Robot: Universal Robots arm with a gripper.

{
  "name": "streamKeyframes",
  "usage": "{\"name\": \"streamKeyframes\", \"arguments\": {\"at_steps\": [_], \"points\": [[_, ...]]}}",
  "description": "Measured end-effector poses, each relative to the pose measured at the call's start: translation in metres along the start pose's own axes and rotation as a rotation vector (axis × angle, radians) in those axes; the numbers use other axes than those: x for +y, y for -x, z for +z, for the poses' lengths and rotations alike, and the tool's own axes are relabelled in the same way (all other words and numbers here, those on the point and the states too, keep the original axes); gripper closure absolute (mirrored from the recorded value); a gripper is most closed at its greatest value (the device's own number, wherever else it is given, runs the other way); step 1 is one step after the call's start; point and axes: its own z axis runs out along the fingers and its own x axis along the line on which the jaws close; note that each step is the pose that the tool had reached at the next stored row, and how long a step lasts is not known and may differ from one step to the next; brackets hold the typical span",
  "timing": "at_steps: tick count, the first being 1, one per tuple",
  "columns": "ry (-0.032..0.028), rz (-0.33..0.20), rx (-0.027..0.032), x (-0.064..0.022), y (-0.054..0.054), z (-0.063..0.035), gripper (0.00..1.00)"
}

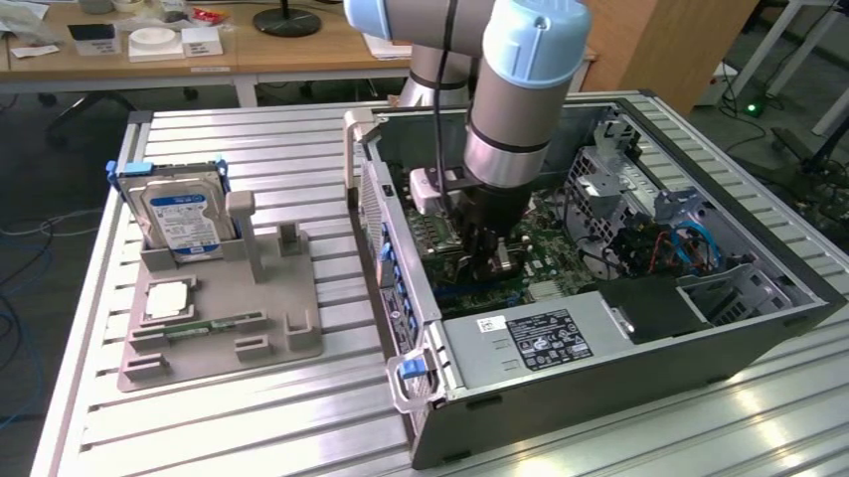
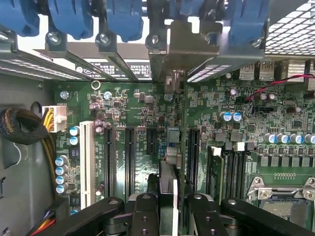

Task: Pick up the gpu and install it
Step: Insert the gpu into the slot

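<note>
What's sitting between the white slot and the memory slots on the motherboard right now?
In the wrist view, black expansion slots and the gpu, seen edge-on, lie between the white slot and the memory slots.

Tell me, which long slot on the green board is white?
The long slot nearest the yellow wires; the other long slots are black.

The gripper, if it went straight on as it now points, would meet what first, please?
Probably the motherboard, near its black slots, with the held gpu touching before the fingers; depth is unclear.
</note>
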Motion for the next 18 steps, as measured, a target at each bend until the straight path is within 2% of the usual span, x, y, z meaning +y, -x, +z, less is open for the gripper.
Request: {"name": "streamKeyframes", "arguments": {"at_steps": [5,18], "points": [[-0.0002,0.0,-0.004,0.0023,0.0001,-0.0037,0.73],[-0.0001,0.002,-0.0043,0.0024,0.0,-0.0029,0.73]]}}
